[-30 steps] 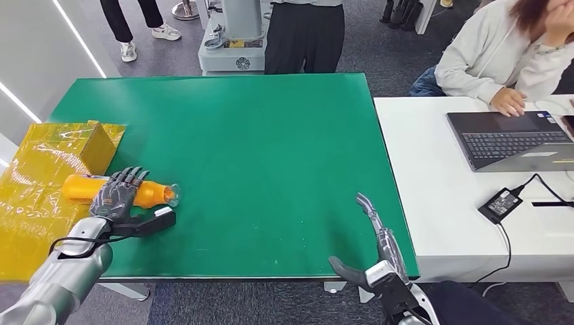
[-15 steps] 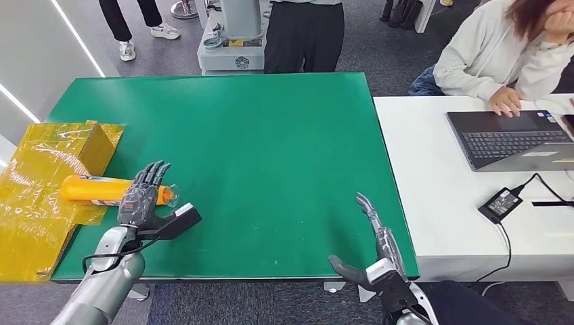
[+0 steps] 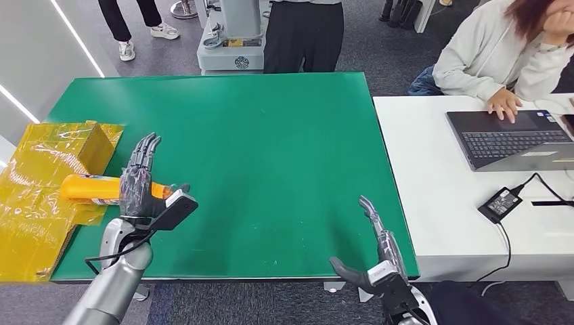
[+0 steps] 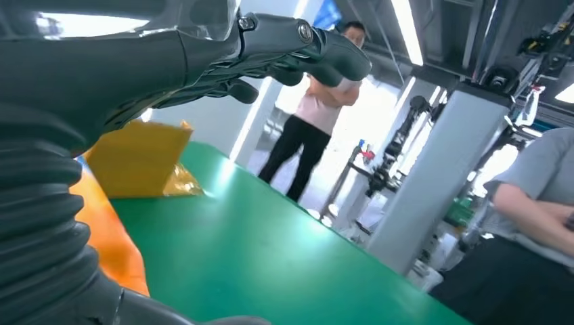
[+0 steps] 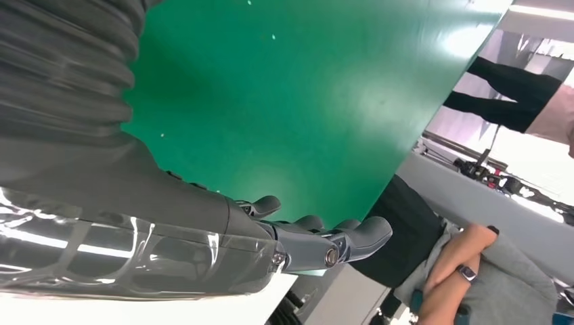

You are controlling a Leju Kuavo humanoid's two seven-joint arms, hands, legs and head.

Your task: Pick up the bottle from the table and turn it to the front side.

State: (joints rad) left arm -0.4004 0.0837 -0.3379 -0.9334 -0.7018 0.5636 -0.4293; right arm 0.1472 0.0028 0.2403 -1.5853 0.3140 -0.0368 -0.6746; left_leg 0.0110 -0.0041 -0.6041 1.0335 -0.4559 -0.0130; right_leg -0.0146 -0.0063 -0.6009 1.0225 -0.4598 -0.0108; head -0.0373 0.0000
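Observation:
An orange bottle (image 3: 88, 189) lies on its side near the left edge of the green table (image 3: 271, 149), its neck end toward the middle. My left hand (image 3: 139, 181) hovers above the bottle's neck end with fingers stretched straight away from me and thumb stuck out to the right; it grips nothing. In the left wrist view the orange bottle (image 4: 115, 244) sits just beside the ribbed cover of the left hand (image 4: 203, 54). My right hand (image 3: 379, 250) hovers open at the table's front right corner, and the right wrist view shows the right hand (image 5: 298, 244) with nothing in it.
A yellow wrapped box (image 3: 64, 143) and yellow film (image 3: 30, 217) lie at the table's left end behind the bottle. A white table (image 3: 440, 203) to the right carries a laptop (image 3: 508, 139) and a power adapter (image 3: 499, 203), with a seated person (image 3: 501, 54). Another person (image 3: 304, 34) stands beyond the far edge.
My left hand has come off the top of the bottle, moved right and straightened its fingers to point away from me. The bottle stays lying in place. The right hand has barely moved.

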